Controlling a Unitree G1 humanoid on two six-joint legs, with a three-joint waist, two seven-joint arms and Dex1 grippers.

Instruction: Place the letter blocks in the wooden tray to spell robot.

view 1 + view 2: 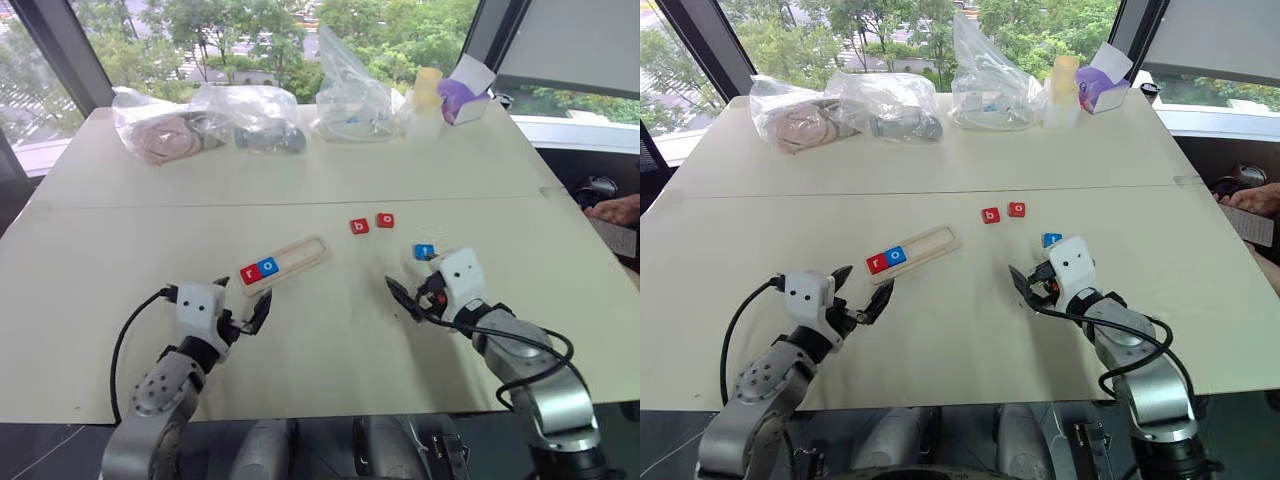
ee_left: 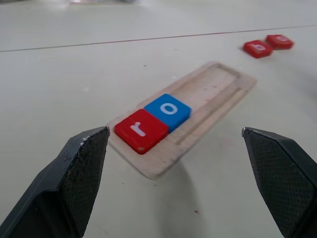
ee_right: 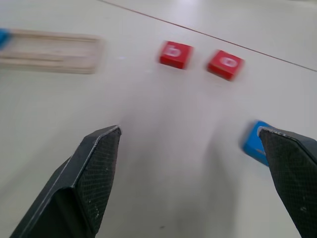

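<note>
Wooden tray (image 1: pixel 287 263) lies angled on the pale surface (image 1: pixel 330 340), holding red r (image 2: pixel 141 130) and blue o (image 2: pixel 168 110) at its near end with three slots bare. Left pincer (image 1: pixel 241 305) hovers just short of that end and right pincer (image 1: pixel 417 292) near blue t (image 1: pixel 424 251), both spread wide and empty. Third letter due: the next move likely calls for taking red b (image 1: pixel 360 226), beside red o (image 1: pixel 385 220), into the slot next to blue o.

Both arms reach forward low over the tabletop (image 1: pixel 330 330), the left claw (image 1: pixel 243 303) pointing level and straight ahead with its black fingers spread wide and empty, the right claw (image 1: pixel 412 293) angled slightly down and inward, likewise spread and empty.
</note>
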